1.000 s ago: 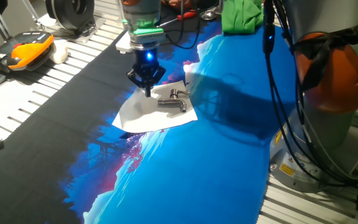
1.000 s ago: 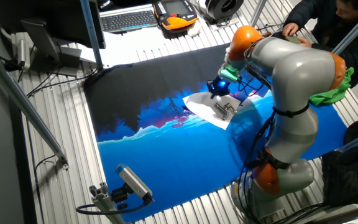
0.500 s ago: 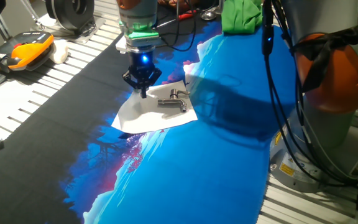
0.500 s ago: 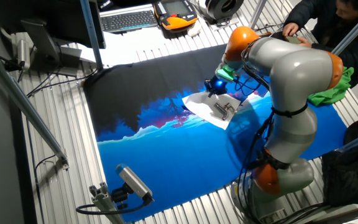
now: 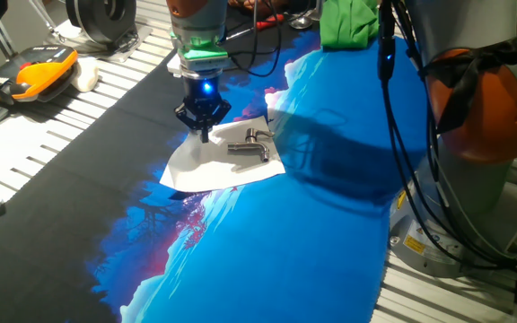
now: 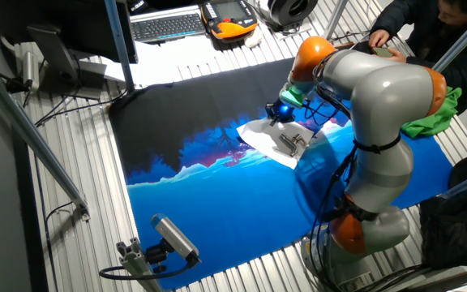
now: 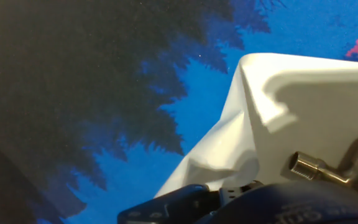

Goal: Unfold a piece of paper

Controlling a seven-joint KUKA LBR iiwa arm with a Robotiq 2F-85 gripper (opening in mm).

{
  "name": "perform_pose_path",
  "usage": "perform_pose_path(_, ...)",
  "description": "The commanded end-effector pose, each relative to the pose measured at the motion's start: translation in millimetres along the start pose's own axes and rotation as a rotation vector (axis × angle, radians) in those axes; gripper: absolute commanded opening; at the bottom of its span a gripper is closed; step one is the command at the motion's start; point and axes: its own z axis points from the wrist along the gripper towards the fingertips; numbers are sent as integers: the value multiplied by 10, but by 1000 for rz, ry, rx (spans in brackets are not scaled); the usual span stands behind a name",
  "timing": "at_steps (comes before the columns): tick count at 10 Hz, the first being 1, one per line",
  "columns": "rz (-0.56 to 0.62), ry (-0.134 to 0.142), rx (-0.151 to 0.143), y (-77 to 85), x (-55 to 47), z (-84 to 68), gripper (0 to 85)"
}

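The white piece of paper [image 5: 215,168] lies on the blue and black mat [image 5: 330,224], with a small bent metal piece [image 5: 251,144] resting on its right half. My gripper [image 5: 204,133] stands at the paper's far left edge, shut on that edge. In the hand view the paper [image 7: 291,112] rises in a crumpled fold up to my fingertips [image 7: 185,200], and the metal piece [image 7: 328,165] lies beside them. The other fixed view shows the gripper [image 6: 276,118] at the paper's [image 6: 264,138] upper corner, with the metal piece [image 6: 292,143] in front of it.
A green cloth [image 5: 348,22] lies at the mat's far edge. An orange and black handheld unit [image 5: 30,72] and a keyboard [image 6: 167,26] sit on the slatted table beyond the mat. A person [image 6: 428,24] leans in at the table's corner. The arm's base [image 6: 363,231] stands beside the mat.
My gripper has moved a little to the left and away from the metal piece, drawing the paper's edge with it. The metal piece has not moved.
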Motion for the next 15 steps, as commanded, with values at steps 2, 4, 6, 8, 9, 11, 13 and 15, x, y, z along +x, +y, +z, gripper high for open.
perform_pose_path(2, -46, 1, 26, -7, 29, 5, 0)
perform_pose_path(4, -119, 14, 62, -16, 68, 7, 0)
perform_pose_path(6, -284, 4, 170, -16, 68, 7, 0)
perform_pose_path(8, -446, -37, 295, -16, 68, 7, 0)
perform_pose_path(9, -524, -47, 347, -16, 68, 7, 0)
perform_pose_path(11, -635, -72, 443, -16, 68, 7, 0)
perform_pose_path(13, -681, -86, 457, -16, 68, 7, 0)
perform_pose_path(15, -707, -92, 460, -16, 68, 7, 0)
